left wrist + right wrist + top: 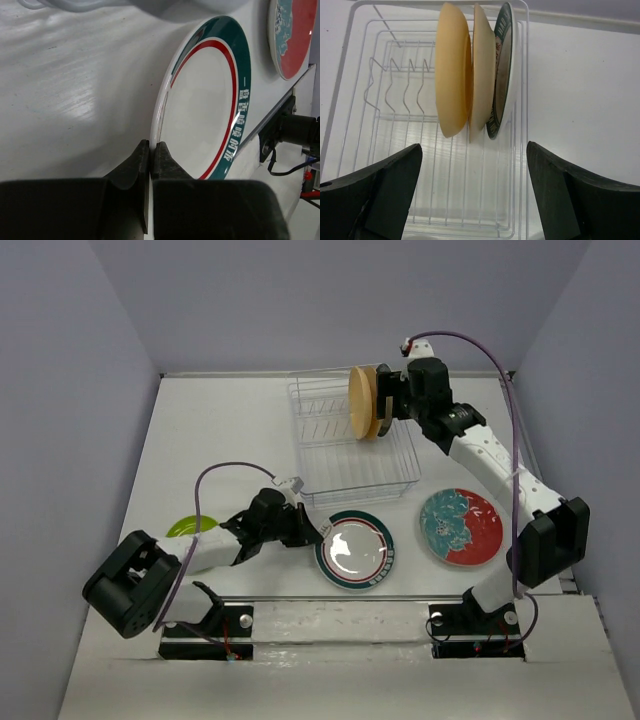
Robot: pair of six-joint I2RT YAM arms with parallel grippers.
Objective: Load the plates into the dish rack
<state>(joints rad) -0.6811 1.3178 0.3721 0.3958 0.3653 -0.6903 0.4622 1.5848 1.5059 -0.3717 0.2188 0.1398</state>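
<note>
While the right pincer (474,150) hangs wide apart before the dish rack (395,130), where an orange plate (452,75), a cream plate (482,75) and a dark-rimmed plate (503,75) stand on edge, the left pincer (150,150) is clamped on the rim of a teal-rimmed plate (200,110) lying on the surface (75,100).

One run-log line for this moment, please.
rack: three plates upright | left pincer: shut at rim of teal-rimmed plate | right pincer: open at rack

table (220,430): white, glossy | walls (300,300): plain lavender-grey, three sides | near edge: pale mounting strip (340,612)
</note>
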